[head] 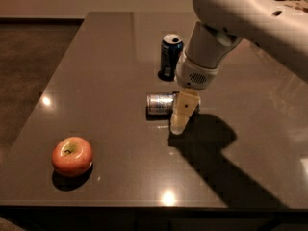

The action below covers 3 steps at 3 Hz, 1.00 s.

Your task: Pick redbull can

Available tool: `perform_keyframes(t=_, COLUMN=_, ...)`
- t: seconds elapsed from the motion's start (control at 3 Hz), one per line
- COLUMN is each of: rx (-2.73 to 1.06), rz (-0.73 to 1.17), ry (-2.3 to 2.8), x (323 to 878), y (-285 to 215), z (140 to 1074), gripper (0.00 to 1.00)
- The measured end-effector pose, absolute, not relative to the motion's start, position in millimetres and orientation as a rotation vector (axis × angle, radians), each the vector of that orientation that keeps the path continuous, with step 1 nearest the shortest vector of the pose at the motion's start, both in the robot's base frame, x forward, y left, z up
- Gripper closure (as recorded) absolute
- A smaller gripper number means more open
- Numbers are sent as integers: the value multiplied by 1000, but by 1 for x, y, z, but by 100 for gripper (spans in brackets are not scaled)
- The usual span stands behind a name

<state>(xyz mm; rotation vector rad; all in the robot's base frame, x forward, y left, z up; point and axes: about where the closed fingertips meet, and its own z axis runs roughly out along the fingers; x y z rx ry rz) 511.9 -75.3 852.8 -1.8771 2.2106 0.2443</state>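
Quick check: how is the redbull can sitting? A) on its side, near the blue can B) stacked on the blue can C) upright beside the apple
A: the redbull can lies on its side on the table, with the gripper at its end farthest from the apple.

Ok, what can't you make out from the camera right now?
Camera view only:
redbull can: its right end is hidden behind the gripper, which hangs low over that end; contact between them cannot be told.
blue can: label too dark to read.
arm: cut off by the top and right edges.
table: right side cut off by the frame edge.
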Motion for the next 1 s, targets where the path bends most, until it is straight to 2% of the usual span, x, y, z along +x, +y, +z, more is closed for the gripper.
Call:
perform_keyframes(t=0.33, rx=-1911, rz=254, ry=2200, x=510, y=-63, z=843, gripper=15)
perform_keyframes(t=1.0, rx=-1926, rz=234, ry=2176, x=504, y=-59, z=858, gripper=61)
